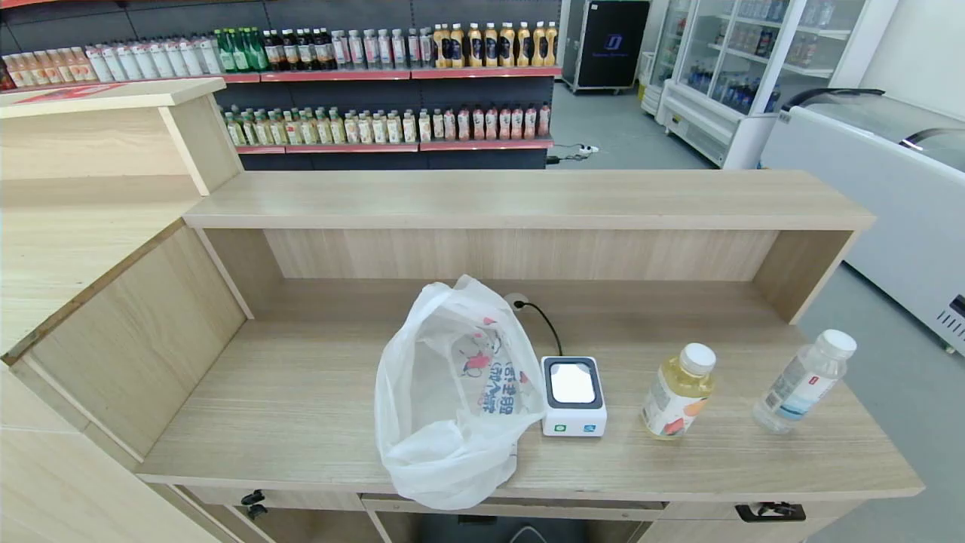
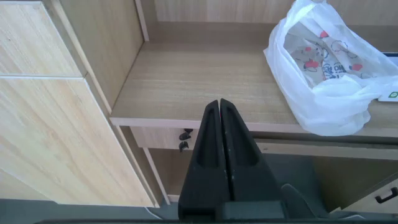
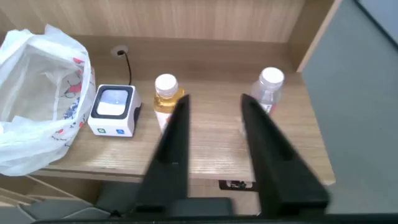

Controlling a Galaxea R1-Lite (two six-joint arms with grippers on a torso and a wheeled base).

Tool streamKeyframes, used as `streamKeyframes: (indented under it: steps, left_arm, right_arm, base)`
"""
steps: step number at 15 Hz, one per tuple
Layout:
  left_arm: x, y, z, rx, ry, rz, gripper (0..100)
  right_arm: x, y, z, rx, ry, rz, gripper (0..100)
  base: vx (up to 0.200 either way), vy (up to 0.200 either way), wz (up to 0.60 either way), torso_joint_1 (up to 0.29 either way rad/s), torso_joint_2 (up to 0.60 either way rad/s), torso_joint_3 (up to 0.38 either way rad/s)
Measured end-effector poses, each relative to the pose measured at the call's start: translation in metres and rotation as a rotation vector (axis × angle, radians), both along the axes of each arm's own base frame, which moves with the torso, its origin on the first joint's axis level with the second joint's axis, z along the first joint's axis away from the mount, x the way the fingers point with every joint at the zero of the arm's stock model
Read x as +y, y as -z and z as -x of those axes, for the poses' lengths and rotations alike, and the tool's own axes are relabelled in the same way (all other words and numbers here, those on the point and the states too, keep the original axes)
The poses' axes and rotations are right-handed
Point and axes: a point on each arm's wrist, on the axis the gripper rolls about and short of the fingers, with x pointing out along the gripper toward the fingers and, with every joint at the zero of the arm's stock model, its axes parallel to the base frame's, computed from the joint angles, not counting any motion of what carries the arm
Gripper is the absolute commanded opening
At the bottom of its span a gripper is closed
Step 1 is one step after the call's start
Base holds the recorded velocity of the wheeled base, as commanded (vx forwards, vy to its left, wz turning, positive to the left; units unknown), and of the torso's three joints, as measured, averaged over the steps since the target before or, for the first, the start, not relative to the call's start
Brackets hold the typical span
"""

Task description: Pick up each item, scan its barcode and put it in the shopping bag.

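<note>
Sensibly, the shopping bag (image 1: 452, 400) gapes on the table (image 1: 301, 407) close beside the scanner (image 1: 573, 396), so scanned goods can drop straight in; the juice bottle (image 1: 678, 392) and water bottle (image 1: 803, 381) stand upright to its right. The left end effector (image 2: 219, 106) is clenched and empty, and the right end effector (image 3: 216, 102) is spread toward the bottles, whose barcodes cannot be made out.

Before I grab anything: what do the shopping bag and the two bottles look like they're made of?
Shopping bag: thin translucent white plastic film; it crumples and its print shows through. Yellow bottle and clear bottle: likely glossy transparent plastic, liquid visible inside, white caps; glass cannot be ruled out.
</note>
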Motion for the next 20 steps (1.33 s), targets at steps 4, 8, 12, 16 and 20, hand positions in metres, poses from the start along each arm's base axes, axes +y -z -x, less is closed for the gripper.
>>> streamKeyframes:
  steps: [4,8,12,16,20]
  left_arm:
    - [0.000,0.000,0.000,0.000,-0.001,0.000,0]
    - [0.000,0.000,0.000,0.000,0.000,0.000,0]
    - [0.000,0.000,0.000,0.000,-0.001,0.000,0]
    - [0.000,0.000,0.000,0.000,0.000,0.000,0]
    - [0.000,0.000,0.000,0.000,0.000,0.000,0]
  right_arm:
    - [0.003,0.019,-0.068,0.145,-0.065,0.022,100]
    - [0.003,0.052,-0.128,0.226,-0.086,0.079,100]
    - [-0.006,0.092,-0.153,0.380,0.021,0.133,100]
    - [-0.005,0.114,-0.178,0.366,-0.051,0.124,100]
    - [0.009,0.134,-0.197,0.351,-0.213,0.103,100]
  base:
    - [0.000,0.000,0.00,0.000,0.00,0.000]
    - [0.000,0.000,0.00,0.000,0.00,0.000]
    - [0.000,0.000,0.00,0.000,0.00,0.000]
    - [0.000,0.000,0.00,0.000,0.00,0.000]
    - [0.000,0.000,0.00,0.000,0.00,0.000]
